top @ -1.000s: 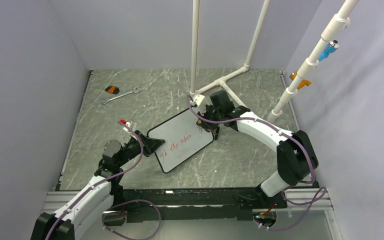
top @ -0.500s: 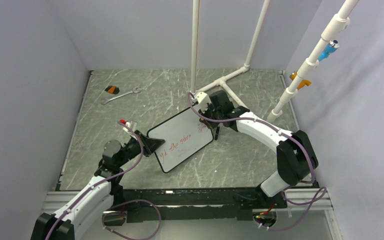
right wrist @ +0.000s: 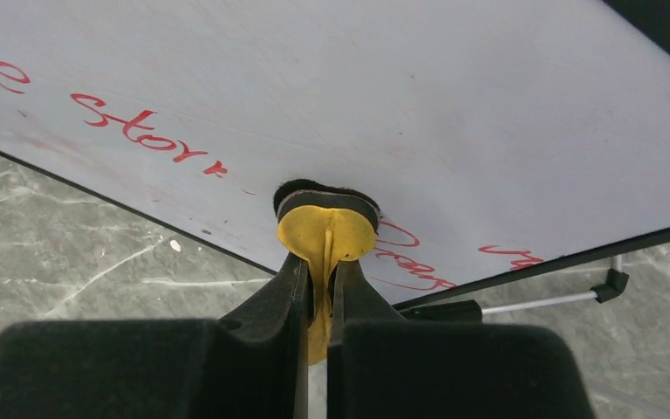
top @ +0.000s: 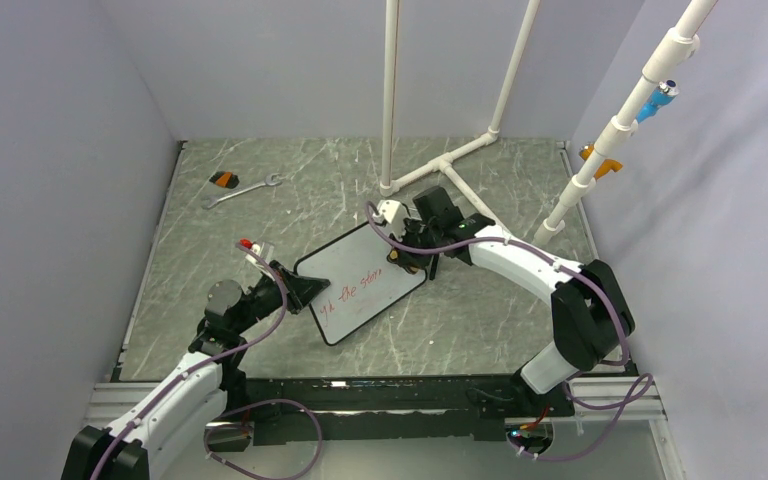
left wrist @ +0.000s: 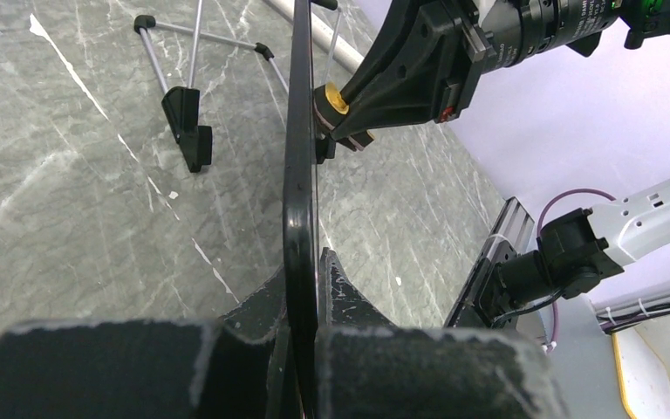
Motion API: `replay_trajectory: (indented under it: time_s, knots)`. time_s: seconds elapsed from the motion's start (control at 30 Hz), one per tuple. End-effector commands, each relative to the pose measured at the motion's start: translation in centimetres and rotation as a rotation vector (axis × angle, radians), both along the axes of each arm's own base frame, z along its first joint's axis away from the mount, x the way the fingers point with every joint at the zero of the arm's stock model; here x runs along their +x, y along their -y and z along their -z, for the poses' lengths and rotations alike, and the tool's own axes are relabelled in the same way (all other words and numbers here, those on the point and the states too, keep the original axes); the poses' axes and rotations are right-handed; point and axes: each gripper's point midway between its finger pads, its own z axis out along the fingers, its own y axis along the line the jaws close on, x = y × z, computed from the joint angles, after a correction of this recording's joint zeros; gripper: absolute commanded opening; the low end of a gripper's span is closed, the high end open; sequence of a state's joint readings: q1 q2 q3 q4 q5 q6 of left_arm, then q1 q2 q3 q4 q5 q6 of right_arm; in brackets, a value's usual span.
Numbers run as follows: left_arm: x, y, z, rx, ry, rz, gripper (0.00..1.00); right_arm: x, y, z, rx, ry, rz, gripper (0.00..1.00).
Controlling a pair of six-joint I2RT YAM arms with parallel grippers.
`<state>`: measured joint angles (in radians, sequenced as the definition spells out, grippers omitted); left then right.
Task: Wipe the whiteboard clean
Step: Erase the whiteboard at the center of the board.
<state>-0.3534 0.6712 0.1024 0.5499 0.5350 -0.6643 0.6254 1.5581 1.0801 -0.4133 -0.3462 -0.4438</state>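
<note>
right gripper (right wrist: 318,266), pinching a round yellow felt-faced eraser (right wrist: 325,229), has slid slightly toward the robot across the black-framed whiteboard (top: 355,262), which the left gripper (left wrist: 307,288) clamps; red writing (right wrist: 140,127) mostly remains, more wiping needed.

A robotics lab's test cell, judging by plain partition walls (top: 60,150) boxing in a marbled tabletop (top: 290,205) beneath a white pipe frame (top: 391,90).

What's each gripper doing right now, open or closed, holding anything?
Left gripper: closed on the whiteboard, at its edge.
Right gripper: closed on a yellow eraser pressed against the whiteboard.
</note>
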Motion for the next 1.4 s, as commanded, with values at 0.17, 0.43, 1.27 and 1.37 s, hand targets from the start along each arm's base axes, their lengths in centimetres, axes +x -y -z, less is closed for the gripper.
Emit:
replay_trajectory:
  time_s: [0.17, 0.43, 1.27, 1.37]
  knots:
    - [-4.4, 2.6, -1.9, -0.015, 0.072, 0.275, 0.00, 7.0, 3.6, -1.5, -0.012, 0.181, 0.343, 0.00]
    - [-4.5, 2.5, -2.0, -0.017, 0.076, 0.276, 0.00, 5.5, 2.7, -0.7, -0.008, 0.120, 0.238, 0.00]
    - [-4.6, 2.6, -2.0, -0.017, 0.078, 0.280, 0.00, 5.9, 3.5, -1.5, 0.067, 0.068, 0.262, 0.00]
    - [-4.7, 2.6, -2.0, -0.017, 0.077, 0.280, 0.00, 4.8, 2.4, -1.7, 0.105, 0.029, 0.194, 0.00]
